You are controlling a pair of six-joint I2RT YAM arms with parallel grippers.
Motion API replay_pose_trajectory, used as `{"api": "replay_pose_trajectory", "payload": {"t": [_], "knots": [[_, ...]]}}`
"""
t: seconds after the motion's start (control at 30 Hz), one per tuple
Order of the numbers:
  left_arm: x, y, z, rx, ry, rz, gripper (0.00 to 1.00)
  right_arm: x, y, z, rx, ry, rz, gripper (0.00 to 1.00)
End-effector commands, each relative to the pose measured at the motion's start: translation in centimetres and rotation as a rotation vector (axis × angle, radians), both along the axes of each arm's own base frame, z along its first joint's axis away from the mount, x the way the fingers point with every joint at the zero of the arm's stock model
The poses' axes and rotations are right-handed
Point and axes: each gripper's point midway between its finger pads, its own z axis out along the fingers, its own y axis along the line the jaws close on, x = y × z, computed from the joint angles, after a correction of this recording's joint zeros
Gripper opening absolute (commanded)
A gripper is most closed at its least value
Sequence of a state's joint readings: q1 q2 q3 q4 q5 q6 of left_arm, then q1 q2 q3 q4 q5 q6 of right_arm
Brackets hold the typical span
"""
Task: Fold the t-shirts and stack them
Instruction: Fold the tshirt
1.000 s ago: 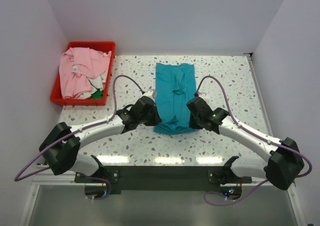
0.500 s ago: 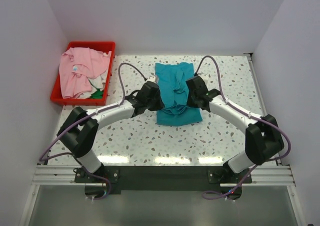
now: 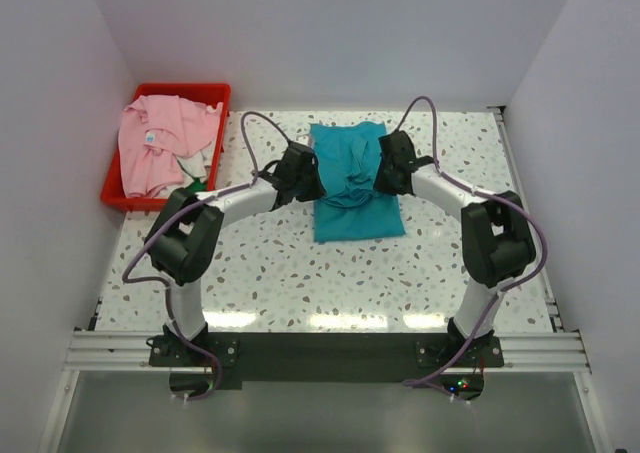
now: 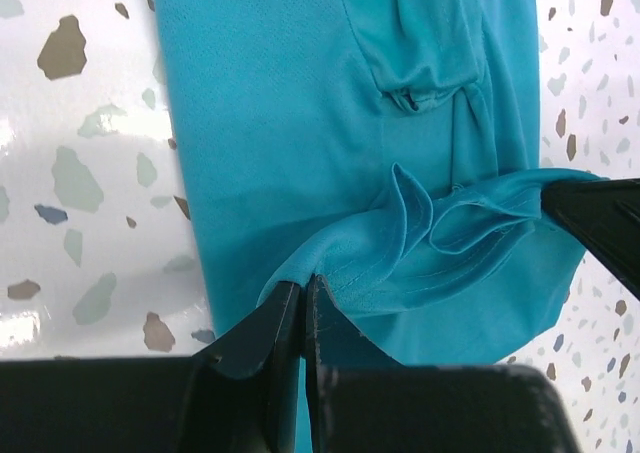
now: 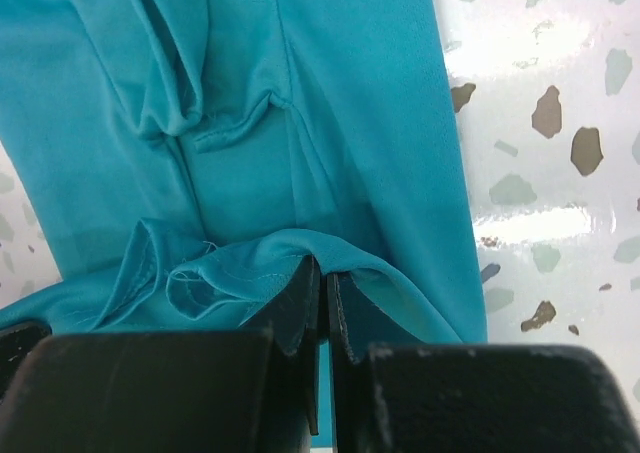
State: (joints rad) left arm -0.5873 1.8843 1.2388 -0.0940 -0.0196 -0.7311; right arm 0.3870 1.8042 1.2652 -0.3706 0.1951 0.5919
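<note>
Together, left gripper [image 4: 303, 293] and right gripper [image 5: 324, 275] each clench the raised hem edge of the teal t-shirt [image 3: 357, 215]; bare table [image 3: 270, 265] lies outside both jaws.

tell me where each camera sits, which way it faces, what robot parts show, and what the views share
top external: fixed above and behind the arms, looking down on the table; both arms whole, bases at the bottom.
left wrist: on the left arm, looking down past the left gripper, shut on the teal t-shirt hem.
right wrist: on the right arm, looking down past the right gripper, shut on the same hem.
shared: all see the teal t-shirt; each wrist view catches the other gripper's tip.
</note>
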Motion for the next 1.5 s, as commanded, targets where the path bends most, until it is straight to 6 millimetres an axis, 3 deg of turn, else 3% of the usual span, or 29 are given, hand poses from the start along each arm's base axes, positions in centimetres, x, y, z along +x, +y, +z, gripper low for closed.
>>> {"api": "replay_pose_trajectory", "payload": {"t": [0.0, 0.17, 0.27, 0.47, 0.57, 0.6, 0.67, 0.7, 0.8, 0.87, 0.97, 1.03, 1.1, 1.13, 1.17, 1.23, 1.3, 1.47], "knots": [[3.0, -1.0, 2.3, -0.053, -0.092, -0.039, 0.0, 3.0, 0.5, 1.7, 0.061, -0.077, -0.007, 0.0], [4.7, -1.3, 2.4, -0.091, -0.114, -0.061, 0.0, 3.9, 0.1, 0.6, 0.084, -0.055, -0.02, 0.0], [5.1, -1.4, 2.6, -0.1, -0.118, -0.074, 0.0, 4.5, -0.4, 1.0, 0.104, -0.068, -0.037, 0.0], [6.2, -0.7, 1.8, -0.097, -0.109, -0.068, 0.21, 5.8, -0.8, 1.1, 0.144, -0.056, -0.048, 0.01], [7.2, -0.2, 1.9, -0.119, -0.125, -0.081, 0.34, 7.0, -1.3, 1.3, 0.179, -0.056, -0.056, 0.18], [7.6, -0.1, 2.1, -0.13, -0.131, -0.084, 0.42, 7.1, -1.3, 0.8, 0.179, -0.043, -0.055, 0.3], [8.1, 0.2, 2.9, -0.164, -0.148, -0.114, 0.5, 7.6, -1.7, 1.3, 0.187, -0.038, -0.058, 0.41], [8.2, 0.4, 3.3, -0.171, -0.157, -0.119, 0.57, 7.6, -1.9, 1.4, 0.187, -0.04, -0.058, 0.53], [7.6, 1.8, 5.5, -0.167, -0.198, -0.114, 0.67, 7.5, -2.8, 2.9, 0.164, -0.068, -0.059, 0.63], [7.2, 2.4, 6.1, -0.157, -0.214, -0.101, 0.68, 6.9, -3.0, 4.2, 0.16, -0.1, -0.054, 0.63], [5.8, 3.2, 6.4, -0.146, -0.198, -0.069, 0.64, 5.2, -3.2, 5.0, 0.163, -0.111, -0.048, 0.62], [4.2, 3.0, 5.8, -0.118, -0.167, -0.07, 0.54, 4.3, -2.8, 5.2, 0.164, -0.123, -0.03, 0.59], [2.2, 1.4, 5.1, -0.087, -0.147, -0.107, 0.37, 2.7, -1.8, 4.9, 0.158, -0.124, -0.001, 0.54], [1.7, 1.1, 4.8, -0.066, -0.15, -0.107, 0.32, 2.3, -1.4, 4.8, 0.157, -0.131, 0.016, 0.5], [0.2, 0.1, 3.8, -0.045, -0.114, -0.136, 0.27, 1.3, -0.4, 4.0, 0.153, -0.113, 0.042, 0.39], [-0.7, -0.7, 2.7, -0.03, -0.091, -0.156, 0.17, 0.7, 0.7, 3.3, 0.154, -0.103, 0.083, 0.35], [-1.4, -1.9, 1.6, -0.022, -0.069, -0.18, 0.09, 0.5, 1.9, 1.9, 0.153, -0.08, 0.122, 0.32], [-1.0, -3.3, 0.1, -0.003, -0.044, -0.213, 0.06, 2.0, 3.7, 0.6, 0.172, -0.047, 0.193, 0.27]]}}
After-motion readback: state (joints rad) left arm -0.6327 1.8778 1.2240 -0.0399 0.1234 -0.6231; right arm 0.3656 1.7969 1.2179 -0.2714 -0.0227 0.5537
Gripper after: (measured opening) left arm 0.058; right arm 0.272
